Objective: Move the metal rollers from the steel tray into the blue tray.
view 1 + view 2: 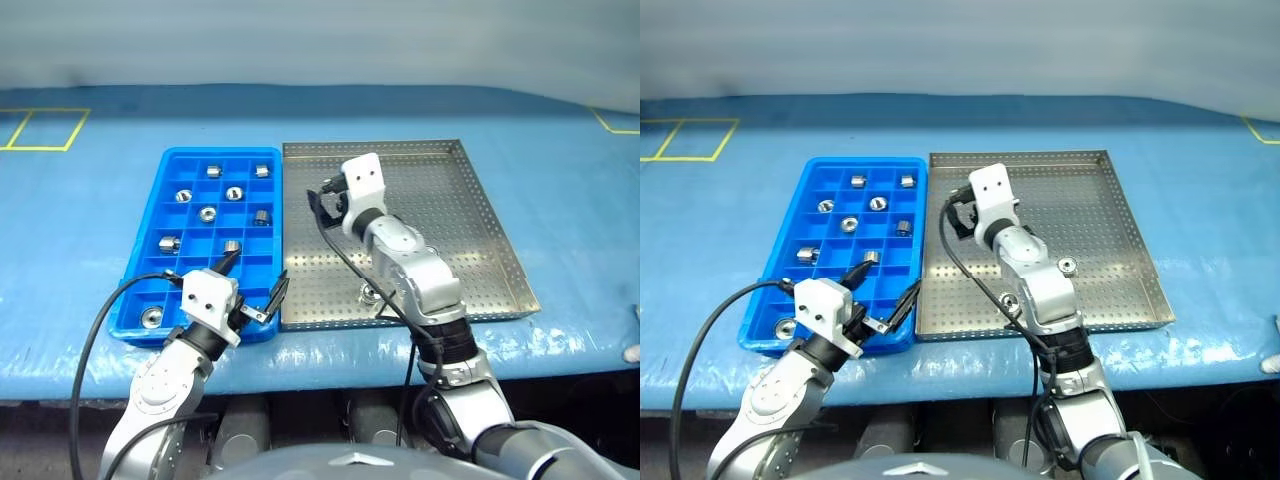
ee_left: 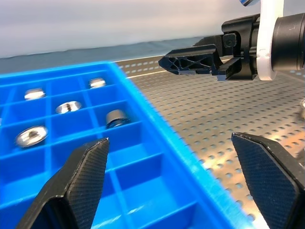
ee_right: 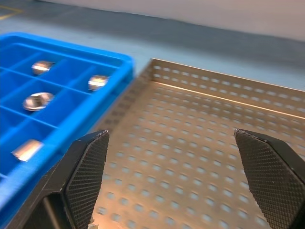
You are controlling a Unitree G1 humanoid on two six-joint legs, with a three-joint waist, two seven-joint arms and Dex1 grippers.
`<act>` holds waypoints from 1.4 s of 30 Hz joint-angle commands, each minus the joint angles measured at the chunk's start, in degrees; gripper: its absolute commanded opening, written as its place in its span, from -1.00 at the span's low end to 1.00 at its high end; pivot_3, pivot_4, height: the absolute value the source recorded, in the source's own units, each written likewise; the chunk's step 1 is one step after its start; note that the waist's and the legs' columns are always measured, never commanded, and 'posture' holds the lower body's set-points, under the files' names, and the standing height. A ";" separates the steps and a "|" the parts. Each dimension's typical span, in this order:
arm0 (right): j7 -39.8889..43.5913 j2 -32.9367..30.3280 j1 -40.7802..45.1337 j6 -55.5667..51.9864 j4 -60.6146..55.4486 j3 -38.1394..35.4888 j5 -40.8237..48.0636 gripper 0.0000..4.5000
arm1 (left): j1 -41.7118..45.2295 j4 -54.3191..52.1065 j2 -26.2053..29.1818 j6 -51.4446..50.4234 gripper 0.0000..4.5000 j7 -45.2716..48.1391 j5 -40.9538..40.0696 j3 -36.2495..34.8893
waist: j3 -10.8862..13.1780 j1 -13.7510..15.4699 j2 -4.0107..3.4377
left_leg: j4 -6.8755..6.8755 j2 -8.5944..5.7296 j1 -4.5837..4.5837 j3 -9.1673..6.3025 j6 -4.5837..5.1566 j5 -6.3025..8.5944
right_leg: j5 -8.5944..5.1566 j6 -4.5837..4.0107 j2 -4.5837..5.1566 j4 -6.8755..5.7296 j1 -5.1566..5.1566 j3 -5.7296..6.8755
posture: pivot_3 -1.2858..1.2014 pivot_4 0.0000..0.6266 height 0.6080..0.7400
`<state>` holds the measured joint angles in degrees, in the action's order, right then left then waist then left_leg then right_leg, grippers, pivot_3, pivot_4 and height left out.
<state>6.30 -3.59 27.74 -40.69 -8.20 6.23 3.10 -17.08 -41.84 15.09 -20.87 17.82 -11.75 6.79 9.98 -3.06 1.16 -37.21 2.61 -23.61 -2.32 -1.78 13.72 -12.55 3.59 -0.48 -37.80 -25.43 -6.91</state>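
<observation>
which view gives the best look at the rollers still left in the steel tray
The right eye view: two metal rollers lie clear on the steel tray beside the right arm. In the left eye view the arm covers one. The left wrist view catches only a sliver at its edge; the right wrist view shows bare tray floor.

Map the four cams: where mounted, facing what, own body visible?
Eyes: head, looking down on blue tray, steel tray, both arms.
Left wrist: along open left gripper, over both trays; right gripper ahead.
Right wrist: along open right gripper, over steel tray.
Shared: rollers in blue tray.
</observation>
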 commanded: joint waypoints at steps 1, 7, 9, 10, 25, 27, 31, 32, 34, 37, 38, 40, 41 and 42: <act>-1.74 -1.21 -2.67 -3.04 -6.74 -2.59 -0.73 0.97 | 2.25 1.02 0.56 -0.76 1.00 1.92 -1.56 1.18 | 0.00 -1.38 -0.01 | 0.00 0.00 0.00 -0.01 0.00 0.00 | 0.01 0.02 -0.01 -0.01 0.00 0.00 | -0.05 -0.52 1.00; -3.02 -3.75 -9.44 -8.05 -14.57 -5.05 -1.23 0.97 | 5.54 2.87 1.61 -1.57 1.00 4.23 -2.21 2.08 | -0.01 -5.01 -0.02 | 0.01 0.00 0.02 -0.02 0.01 0.00 | 0.20 0.34 -0.05 -0.04 0.00 -0.07 | -0.10 -0.52 1.00; -3.50 -3.89 -11.61 -9.53 -16.48 -5.62 -1.27 0.97 | 6.38 3.39 1.87 -1.77 1.00 4.82 -2.38 2.40 | -0.02 -5.87 -0.03 | -0.02 0.00 0.02 0.01 0.01 0.00 | 0.22 0.38 -0.04 -0.04 0.02 -0.12 | -0.11 -0.52 1.00; -3.61 -3.99 -12.74 -10.09 -17.27 -5.74 -1.28 0.97 | 6.88 3.68 2.02 -1.93 1.00 5.08 -2.45 2.65 | -0.02 -6.38 -0.03 | -0.03 -0.01 0.02 0.00 0.01 0.00 | 0.23 0.39 -0.04 -0.04 0.02 -0.12 | -0.11 -0.52 1.00; -3.32 -1.06 -15.87 -8.97 -14.69 -4.80 -0.04 0.97 | 9.65 5.12 2.41 -2.69 1.00 6.32 -3.12 3.67 | -0.07 -11.36 -0.10 | -0.09 -0.03 0.03 -0.02 0.03 -0.02 | 0.31 0.52 -0.05 -0.05 0.10 -0.19 | -0.12 -0.52 1.00; -3.23 -1.01 -15.22 -8.47 -13.64 -5.05 0.01 0.97 | 9.35 4.80 2.52 -2.80 1.00 6.14 -3.06 3.59 | -0.07 -11.38 -0.10 | -0.09 -0.03 0.04 -0.02 0.03 -0.02 | 0.31 0.53 -0.05 -0.05 0.10 -0.19 | -0.12 -0.52 1.00; -3.05 -0.79 -14.14 -6.30 -10.16 -5.25 -0.03 0.97 | 8.63 4.03 2.62 -2.98 1.00 5.72 -3.00 3.37 | -0.08 -11.22 -0.10 | -0.09 -0.04 0.04 -0.03 0.04 -0.02 | 0.32 0.55 -0.05 -0.06 0.11 -0.20 | -0.10 -0.52 1.00; -3.10 -0.78 -13.93 -5.40 -8.93 -5.19 -0.27 0.97 | 8.44 3.83 2.65 -3.01 1.00 5.66 -2.97 3.34 | -0.08 -11.09 -0.10 | -0.09 -0.04 0.04 -0.03 0.04 -0.02 | 0.32 0.55 -0.05 -0.06 0.12 -0.19 | -0.10 -0.52 1.00; -3.17 -0.72 -13.44 -3.71 -6.38 -5.12 -0.62 0.97 | 8.13 3.49 2.64 -3.12 1.00 5.47 -2.89 3.25 | -0.08 -10.84 -0.10 | -0.09 -0.04 0.04 -0.03 0.04 -0.02 | 0.32 0.55 -0.05 -0.06 0.12 -0.19 | -0.09 -0.52 1.00; -3.03 -1.53 -12.89 -2.39 -3.21 -4.01 -1.73 0.97 | 7.77 3.16 2.47 -3.14 1.00 4.93 -2.68 3.09 | -0.08 -10.50 -0.10 | -0.09 -0.05 0.04 -0.03 0.04 -0.02 | 0.33 0.55 -0.04 -0.05 0.12 -0.20 | -0.08 -0.52 1.00; -2.94 -1.58 -12.76 -1.91 -2.47 -3.81 -1.82 0.97 | 7.65 3.04 2.48 -3.14 1.00 4.81 -2.67 3.06 | -0.08 -10.31 -0.10 | -0.09 -0.05 0.04 -0.02 0.04 -0.02 | 0.33 0.55 -0.04 -0.05 0.12 -0.21 | -0.07 -0.52 1.00; -2.66 -1.56 -12.26 -0.78 -0.96 -3.69 -1.72 0.97 | 7.51 2.88 2.51 -3.11 1.00 4.59 -2.68 3.03 | -0.08 -10.11 -0.11 | -0.09 -0.05 0.04 -0.03 0.04 -0.02 | 0.33 0.56 -0.04 -0.06 0.12 -0.21 | -0.07 -0.52 1.00; -2.63 -1.57 -12.00 -0.30 -0.30 -3.68 -1.77 0.97 | 7.46 2.83 2.53 -3.06 1.00 4.50 -2.69 3.02 | -0.08 -10.06 -0.10 | -0.09 -0.05 0.04 -0.03 0.04 -0.03 | 0.34 0.56 -0.04 -0.07 0.13 -0.21 | -0.07 -0.52 1.00; -2.64 -1.57 -11.73 0.09 0.31 -3.71 -1.82 0.90 | 7.40 2.79 2.52 -3.01 1.00 4.39 -2.69 3.00 | -0.09 -10.00 -0.10 | -0.10 -0.05 0.05 -0.03 0.05 -0.03 | 0.34 0.56 -0.05 -0.07 0.14 -0.21 | -0.07 -0.52 1.00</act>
<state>3.72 -5.04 15.04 -42.21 -7.73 2.44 1.68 -9.68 -36.13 17.61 -24.47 22.49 -14.13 10.07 9.89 -13.06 1.06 -37.31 2.56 -23.56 -2.35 -1.73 13.70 -12.21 4.16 -0.53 -37.87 -25.29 -7.12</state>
